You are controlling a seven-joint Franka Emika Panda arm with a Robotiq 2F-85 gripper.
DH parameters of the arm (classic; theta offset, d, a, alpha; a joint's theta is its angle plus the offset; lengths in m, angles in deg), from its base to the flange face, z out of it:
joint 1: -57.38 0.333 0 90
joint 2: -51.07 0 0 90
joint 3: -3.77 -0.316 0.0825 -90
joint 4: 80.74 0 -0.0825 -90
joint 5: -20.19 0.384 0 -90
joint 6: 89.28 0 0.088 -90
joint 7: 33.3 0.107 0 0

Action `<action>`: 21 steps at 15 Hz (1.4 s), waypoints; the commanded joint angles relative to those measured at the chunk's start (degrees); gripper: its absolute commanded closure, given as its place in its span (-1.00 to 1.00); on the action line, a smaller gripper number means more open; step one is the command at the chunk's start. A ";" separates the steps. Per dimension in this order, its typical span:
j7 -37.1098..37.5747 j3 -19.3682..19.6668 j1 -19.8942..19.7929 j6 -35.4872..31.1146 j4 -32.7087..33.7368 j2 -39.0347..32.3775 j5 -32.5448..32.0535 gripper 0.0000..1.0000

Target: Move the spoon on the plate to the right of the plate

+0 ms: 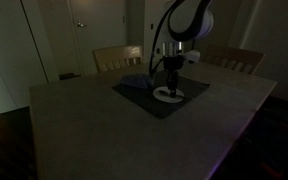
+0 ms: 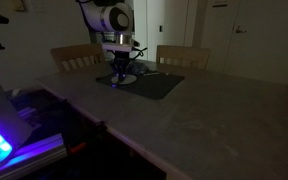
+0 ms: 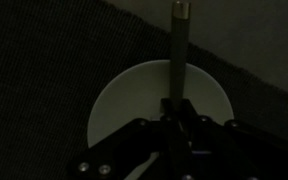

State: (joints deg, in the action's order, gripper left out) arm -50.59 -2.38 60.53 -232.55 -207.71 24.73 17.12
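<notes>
The tool (image 3: 174, 110) pinches the near end of a slim grey spoon (image 3: 178, 50) above the round white plate (image 3: 119, 100), which sits on a dark cloth mat (image 3: 44, 70).

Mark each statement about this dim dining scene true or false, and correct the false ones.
1. The plate lies on a dark placemat. True.
2. The plate is black. False: it is white.
3. The spoon reaches past the plate's rim in the wrist view. True.
4. The gripper hangs far from the plate. False: it is over the plate, at the spoon.
5. No seats are in view. False: two chairs stand behind the table.
</notes>
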 commanded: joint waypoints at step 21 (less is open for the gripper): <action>3.05 4.06 -8.66 -8.23 -2.17 -0.48 1.74 0.94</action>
State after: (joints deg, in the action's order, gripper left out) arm -45.83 2.49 52.68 -236.84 -211.05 26.87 17.53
